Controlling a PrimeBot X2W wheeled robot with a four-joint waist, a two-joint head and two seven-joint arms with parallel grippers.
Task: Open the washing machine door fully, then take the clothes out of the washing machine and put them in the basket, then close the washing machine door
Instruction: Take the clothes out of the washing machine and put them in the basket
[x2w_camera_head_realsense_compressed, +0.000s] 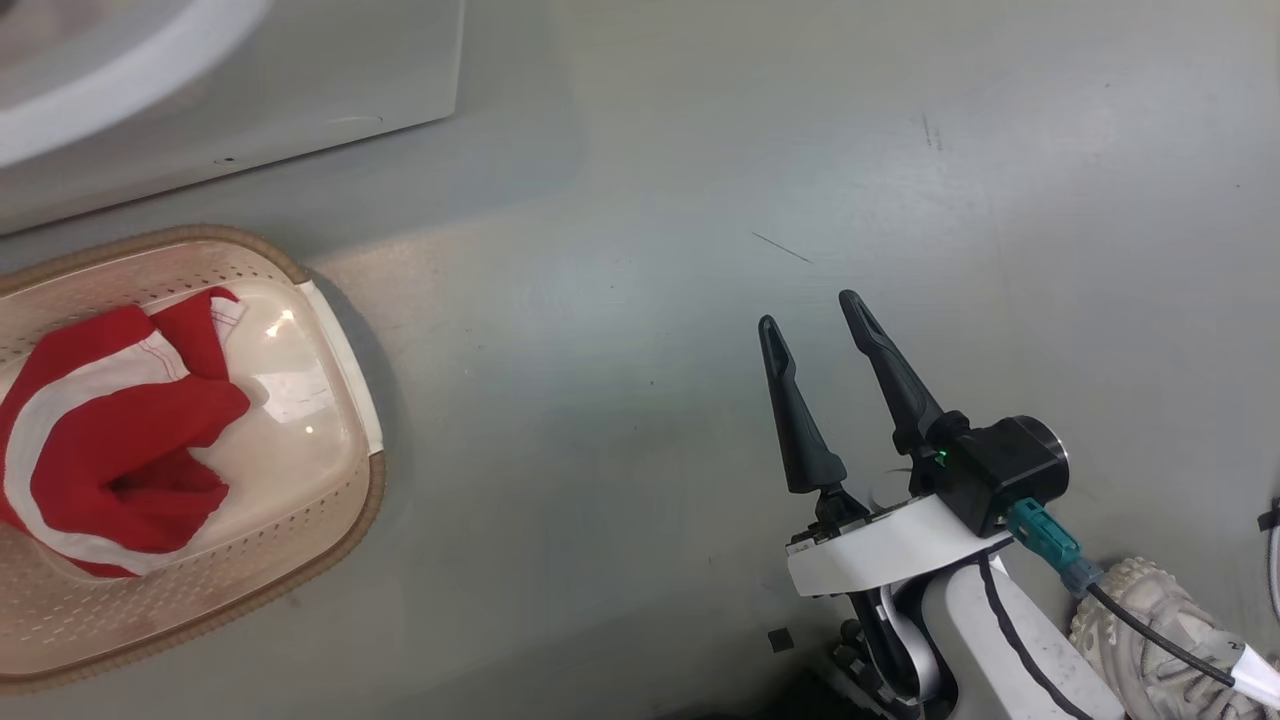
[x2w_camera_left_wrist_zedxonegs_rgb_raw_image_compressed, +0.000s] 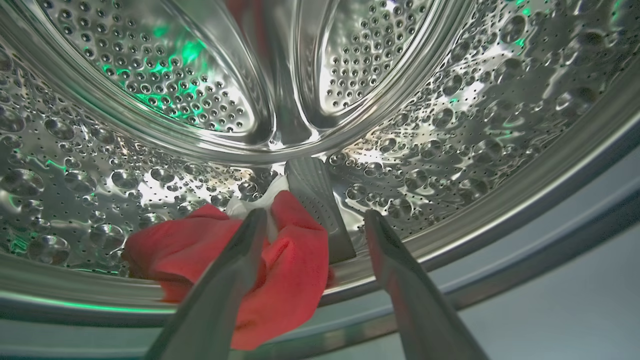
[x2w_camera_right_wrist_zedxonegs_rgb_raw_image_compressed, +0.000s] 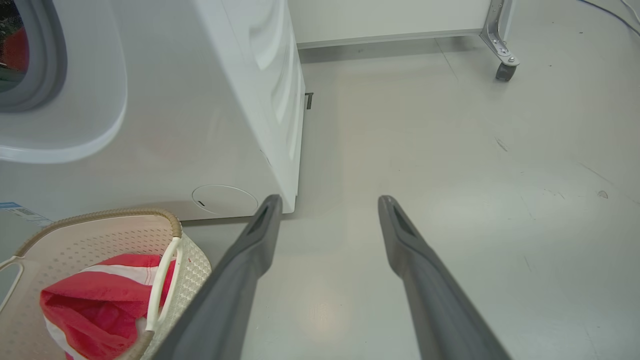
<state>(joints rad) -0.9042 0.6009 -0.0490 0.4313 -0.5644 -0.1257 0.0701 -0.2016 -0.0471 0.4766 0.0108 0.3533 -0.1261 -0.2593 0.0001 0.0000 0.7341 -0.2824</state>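
Inside the washing machine's perforated steel drum (x2w_camera_left_wrist_zedxonegs_rgb_raw_image_compressed: 150, 75) lies a red garment with a bit of white trim (x2w_camera_left_wrist_zedxonegs_rgb_raw_image_compressed: 295, 270), near the front lip. My left gripper (x2w_camera_left_wrist_zedxonegs_rgb_raw_image_compressed: 315, 216) is open right over it; one finger crosses the cloth and the other stands beside it over a drum paddle. Another of the red-and-white clothes (x2w_camera_head_realsense_compressed: 110, 430) lies in the cream basket (x2w_camera_head_realsense_compressed: 372, 500) on the floor before the white washing machine (x2w_camera_head_realsense_compressed: 250, 90). My right gripper (x2w_camera_head_realsense_compressed: 810, 312) hovers open and empty over bare floor, right of the basket (x2w_camera_right_wrist_zedxonegs_rgb_raw_image_compressed: 100, 216). The washing machine door is out of view.
The machine's white side (x2w_camera_right_wrist_zedxonegs_rgb_raw_image_compressed: 210, 100) and grey gasket (x2w_camera_right_wrist_zedxonegs_rgb_raw_image_compressed: 47, 60) stand left of my right gripper (x2w_camera_right_wrist_zedxonegs_rgb_raw_image_compressed: 328, 200). A caster of a metal frame (x2w_camera_right_wrist_zedxonegs_rgb_raw_image_compressed: 504, 71) stands at the far wall. A person's pale shoe (x2w_camera_head_realsense_compressed: 1140, 620) rests on the floor by my right arm.
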